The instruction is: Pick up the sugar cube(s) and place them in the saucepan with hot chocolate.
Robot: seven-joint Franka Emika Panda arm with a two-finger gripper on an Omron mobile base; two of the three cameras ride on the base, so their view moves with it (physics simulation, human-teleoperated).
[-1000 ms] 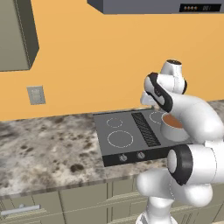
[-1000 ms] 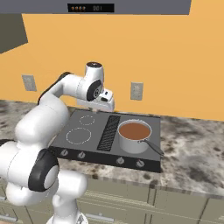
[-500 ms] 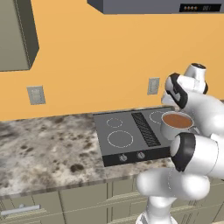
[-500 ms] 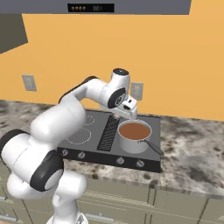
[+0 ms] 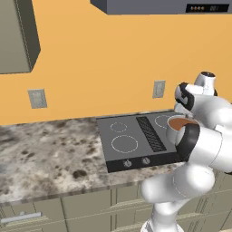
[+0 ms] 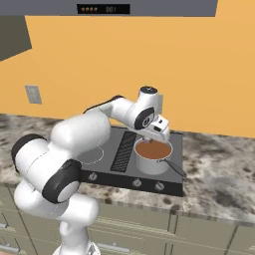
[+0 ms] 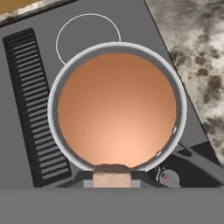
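Note:
The saucepan [image 7: 53, 103] sits on the right front burner of the cooktop, a silver pan with reddish-brown hot chocolate inside. Its dark handle [image 6: 173, 168] points toward the front right. My gripper [image 7: 111, 174] hangs straight above the pan's near rim, shut on the sugar cube [image 7: 111, 179], a small pale pinkish block between the dark fingertips. From the right base view, the gripper [image 6: 157, 132] hovers just over the saucepan [image 6: 152, 163]. My own arm covers part of the saucepan [image 5: 172, 134] in the left base view.
The dark cooktop [image 5: 105, 131] has a vent grille [image 7: 30, 100] down its middle and knobs [image 5: 136, 161] along the front. Speckled granite counter [image 6: 219, 169] runs on both sides. An outlet [image 5: 158, 89] is on the orange wall, and a range hood [image 6: 124, 7] hangs overhead.
The arm has swung to the right across the back of the cooktop, carrying the gripper from over the left burners to above the saucepan.

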